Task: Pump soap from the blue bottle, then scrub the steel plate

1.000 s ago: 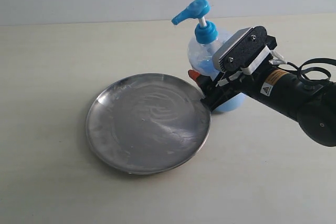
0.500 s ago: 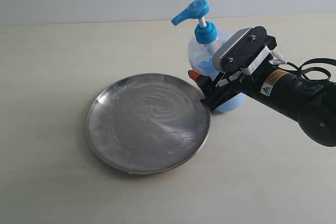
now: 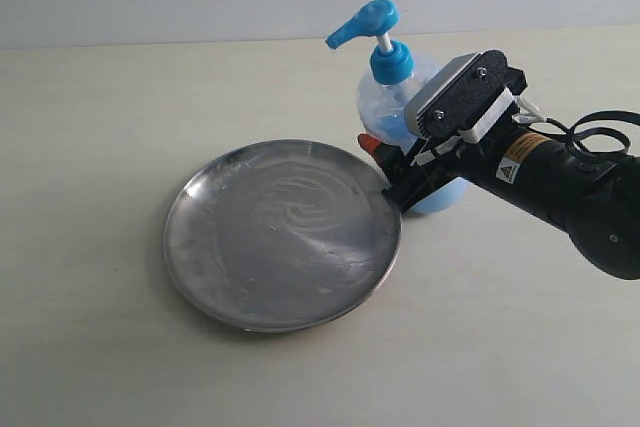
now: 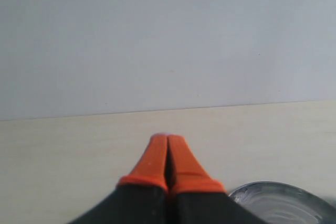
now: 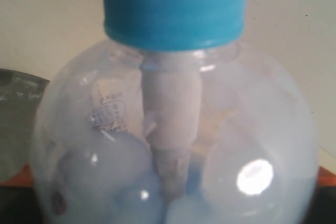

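Note:
The blue bottle [image 3: 385, 107] stands upright just behind the right rim of the steel plate [image 3: 280, 237], its blue pump head [image 3: 365, 22] raised and its spout pointing left. My right gripper [image 3: 402, 162] reaches in from the right and is closed on the bottle's round body. One orange fingertip [image 3: 370, 144] shows on the plate side and the other is hidden. In the right wrist view the bottle [image 5: 173, 129] fills the space between the fingers. A faint swirled mark shows on the plate. My left gripper [image 4: 167, 140] is shut on nothing, high above the table.
The things rest on a plain beige tabletop [image 3: 100, 107] with a pale wall behind. The right arm's black body and its cable [image 3: 590, 132] lie over the table's right side. The left arm is outside the exterior view.

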`<state>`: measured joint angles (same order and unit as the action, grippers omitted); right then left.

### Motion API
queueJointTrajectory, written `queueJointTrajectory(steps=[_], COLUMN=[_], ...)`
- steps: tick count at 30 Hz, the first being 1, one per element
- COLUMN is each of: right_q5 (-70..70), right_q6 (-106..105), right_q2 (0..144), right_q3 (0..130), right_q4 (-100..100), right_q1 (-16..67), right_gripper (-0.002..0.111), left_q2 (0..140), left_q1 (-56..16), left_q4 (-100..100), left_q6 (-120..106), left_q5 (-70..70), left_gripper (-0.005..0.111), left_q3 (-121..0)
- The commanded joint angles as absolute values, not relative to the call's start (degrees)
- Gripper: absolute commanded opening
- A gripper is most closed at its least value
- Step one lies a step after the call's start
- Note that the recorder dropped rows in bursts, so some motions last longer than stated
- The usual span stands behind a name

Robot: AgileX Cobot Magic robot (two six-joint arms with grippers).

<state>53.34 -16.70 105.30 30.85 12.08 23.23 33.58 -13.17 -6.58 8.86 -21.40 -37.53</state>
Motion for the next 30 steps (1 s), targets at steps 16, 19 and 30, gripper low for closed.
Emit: queueJointTrajectory(steps=[16,19,30], right_q5=[54.9,54.9,54.9], right_q6=[-17.6,-17.5,-17.5], right_q2=[104.9,104.9,104.9], right_q3=[31.3,31.3,31.3], right_q4=[12.4,12.4,12.4], right_q1=[23.4,23.4,23.4], right_gripper=[0.000,0.000,0.000], left_q2=[34.9,36.9,48.2], left_q1=[-13.3,-13.3,-13.3], left_q4=[0.8,5.9,30.9], left_q6=[9.4,9.2,-18.8], left_q5=[-20.7,-21.7,-25.3], left_gripper=[0.000,0.000,0.000], left_q3=[-38.0,-38.0,-38.0])
